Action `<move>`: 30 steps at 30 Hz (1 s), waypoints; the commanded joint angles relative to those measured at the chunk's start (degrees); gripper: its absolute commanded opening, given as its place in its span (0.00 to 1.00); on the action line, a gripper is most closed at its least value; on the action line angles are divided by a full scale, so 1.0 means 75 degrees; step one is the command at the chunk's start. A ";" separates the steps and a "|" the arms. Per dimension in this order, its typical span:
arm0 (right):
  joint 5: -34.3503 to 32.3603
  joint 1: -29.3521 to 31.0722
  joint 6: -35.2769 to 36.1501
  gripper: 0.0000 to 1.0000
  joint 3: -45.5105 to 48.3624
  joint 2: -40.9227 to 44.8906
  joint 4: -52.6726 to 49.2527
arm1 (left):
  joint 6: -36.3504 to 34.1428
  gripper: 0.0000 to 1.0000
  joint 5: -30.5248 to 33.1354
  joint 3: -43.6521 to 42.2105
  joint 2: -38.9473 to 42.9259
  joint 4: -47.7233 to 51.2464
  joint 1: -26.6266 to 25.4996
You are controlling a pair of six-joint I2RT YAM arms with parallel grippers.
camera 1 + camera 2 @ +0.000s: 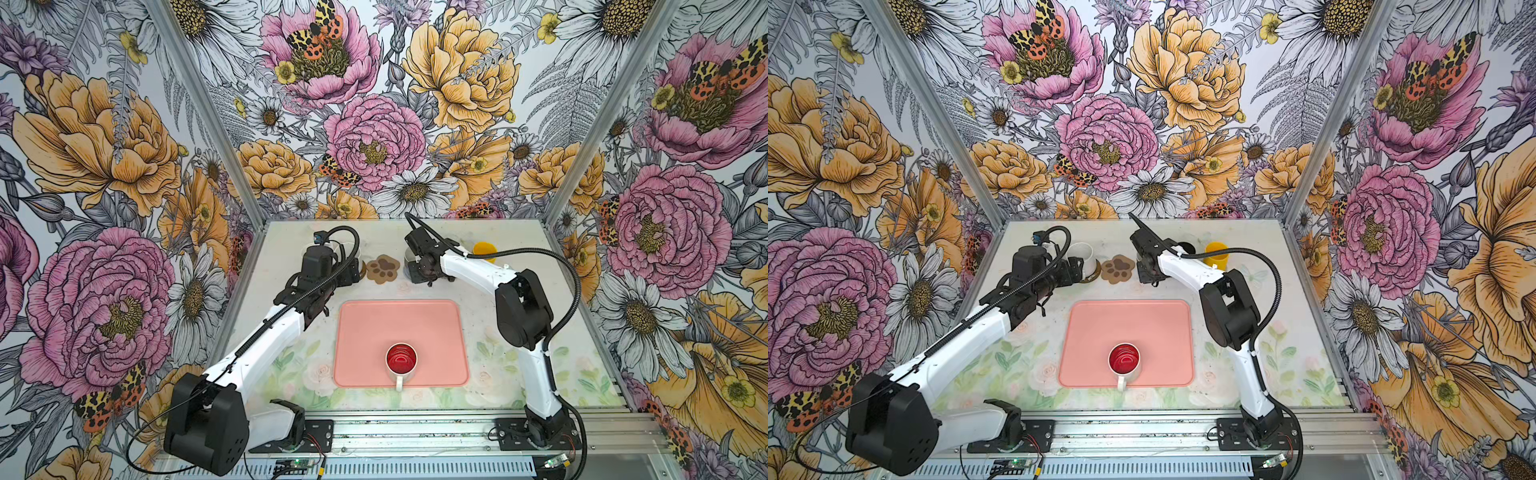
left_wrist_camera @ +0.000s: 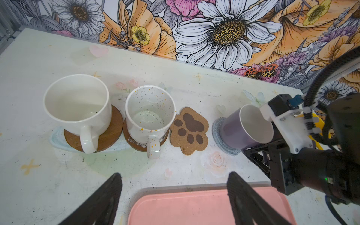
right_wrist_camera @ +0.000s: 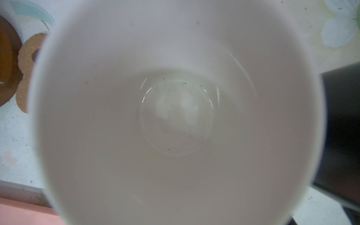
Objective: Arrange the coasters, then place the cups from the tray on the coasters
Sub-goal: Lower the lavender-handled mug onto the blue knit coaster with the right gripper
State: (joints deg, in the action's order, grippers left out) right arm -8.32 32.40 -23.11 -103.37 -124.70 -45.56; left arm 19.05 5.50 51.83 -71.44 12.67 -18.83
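Along rear row: white mug (image 2: 78, 103) & speckled mug (image 2: 150, 113) on brown discs (image 2: 109, 136); R hand (image 2: 263, 140) clamps tilted lavender mug (image 2: 237, 132) at grey coaster (image 2: 218, 134); L hand (image 2: 174, 175) apart, empty. Red-inside mug (image 1: 401, 359) on tray (image 1: 361, 332), paw coaster (image 2: 190, 130) bare.

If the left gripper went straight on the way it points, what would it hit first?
Probably bare table, just short of the speckled mug and paw coaster; depth is unclear.

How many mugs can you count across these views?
6. White mug and speckled mug on brown coasters, back left; lavender mug on the grey coaster; black mug, mostly hidden, and yellow mug, back right; red-lined mug on the tray.
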 commanded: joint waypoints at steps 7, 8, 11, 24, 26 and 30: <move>-0.0195 -0.0096 -0.0143 0.00 -0.0074 -0.0085 0.0350 | -0.0077 0.86 0.0017 -0.0048 0.0153 0.0061 0.0112; -0.0184 -0.0095 -0.0142 0.00 -0.0069 -0.0090 0.0356 | -0.0067 0.86 0.0017 -0.0046 0.0161 0.0060 0.0110; -0.0149 -0.0092 -0.0165 0.00 -0.0057 -0.0124 0.0350 | -0.0076 0.86 0.0017 -0.0064 0.0159 0.0057 0.0109; -0.0017 -0.0087 -0.0234 0.00 0.0047 -0.0155 0.0368 | -0.0069 0.86 0.0017 -0.0066 0.0173 0.0068 0.0123; -0.0011 -0.0089 -0.0235 0.00 0.0078 -0.0154 0.0368 | -0.0074 0.86 0.0013 -0.0067 0.0174 0.0070 0.0121; -0.0013 -0.0086 -0.0244 0.00 0.0122 -0.0168 0.0365 | -0.0068 0.86 0.0020 -0.0069 0.0158 0.0069 0.0122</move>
State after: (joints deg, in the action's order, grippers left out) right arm -7.79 31.90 -24.36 -102.19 -125.40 -45.52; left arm 19.07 5.50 51.83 -71.44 12.69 -18.44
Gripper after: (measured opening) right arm 0.164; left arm 0.862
